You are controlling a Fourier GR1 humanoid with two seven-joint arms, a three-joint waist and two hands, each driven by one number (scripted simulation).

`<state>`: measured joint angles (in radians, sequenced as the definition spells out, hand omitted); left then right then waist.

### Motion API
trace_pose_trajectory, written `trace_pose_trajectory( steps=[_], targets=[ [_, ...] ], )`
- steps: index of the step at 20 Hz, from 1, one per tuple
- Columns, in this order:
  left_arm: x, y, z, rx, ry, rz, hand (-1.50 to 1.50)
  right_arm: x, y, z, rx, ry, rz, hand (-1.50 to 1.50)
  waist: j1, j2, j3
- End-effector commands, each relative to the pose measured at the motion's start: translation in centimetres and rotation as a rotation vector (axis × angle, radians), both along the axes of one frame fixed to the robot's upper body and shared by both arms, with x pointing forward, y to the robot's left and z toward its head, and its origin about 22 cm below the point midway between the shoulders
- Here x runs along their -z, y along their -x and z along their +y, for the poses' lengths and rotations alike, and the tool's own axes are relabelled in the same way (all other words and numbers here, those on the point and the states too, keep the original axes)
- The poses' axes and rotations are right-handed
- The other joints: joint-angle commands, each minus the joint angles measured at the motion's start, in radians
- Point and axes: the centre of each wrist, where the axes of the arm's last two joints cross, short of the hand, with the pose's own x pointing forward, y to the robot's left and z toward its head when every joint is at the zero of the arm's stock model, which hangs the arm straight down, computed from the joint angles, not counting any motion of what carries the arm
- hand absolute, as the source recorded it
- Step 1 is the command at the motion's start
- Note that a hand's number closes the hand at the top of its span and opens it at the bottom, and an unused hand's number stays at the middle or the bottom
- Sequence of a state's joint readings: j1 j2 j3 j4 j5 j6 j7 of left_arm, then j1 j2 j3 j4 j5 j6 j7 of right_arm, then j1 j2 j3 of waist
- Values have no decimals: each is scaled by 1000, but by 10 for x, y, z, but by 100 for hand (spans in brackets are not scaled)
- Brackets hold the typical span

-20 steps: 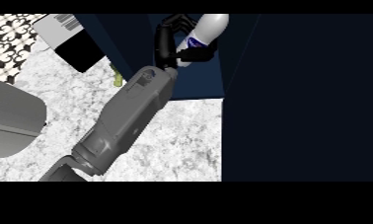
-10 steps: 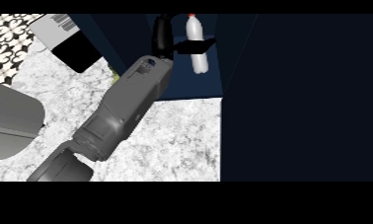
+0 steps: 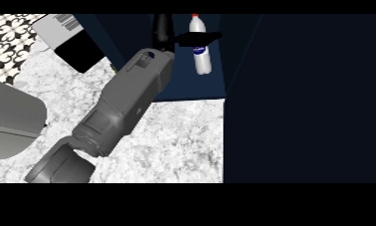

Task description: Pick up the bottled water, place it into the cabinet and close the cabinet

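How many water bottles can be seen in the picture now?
1. The bottled water stands inside the cabinet, with the left hand at its middle. Others may be hidden behind the dark door.

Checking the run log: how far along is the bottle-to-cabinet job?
Done: the bottled water is picked up and already inside the open cabinet. In hand: the left hand is open beside the bottle, which it has released. Left: pull the arm out, close the cabinet door.
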<state>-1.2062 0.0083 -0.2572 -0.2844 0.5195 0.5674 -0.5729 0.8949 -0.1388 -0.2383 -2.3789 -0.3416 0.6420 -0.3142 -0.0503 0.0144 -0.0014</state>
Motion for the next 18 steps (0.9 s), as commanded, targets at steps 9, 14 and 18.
trace_pose_trajectory(
  steps=[9,14,18],
  targets=[
    [-2,18,-13,233,191,-23,-150,-31,-1,18,-2,-7,-49,-150,40,-20,0],
    [11,43,-16,285,225,-3,-150,-24,3,10,-23,-11,-35,-150,56,-24,1],
    [21,71,-22,331,262,25,-150,-33,-1,22,-17,-10,-53,-150,68,-26,0]
  ],
)
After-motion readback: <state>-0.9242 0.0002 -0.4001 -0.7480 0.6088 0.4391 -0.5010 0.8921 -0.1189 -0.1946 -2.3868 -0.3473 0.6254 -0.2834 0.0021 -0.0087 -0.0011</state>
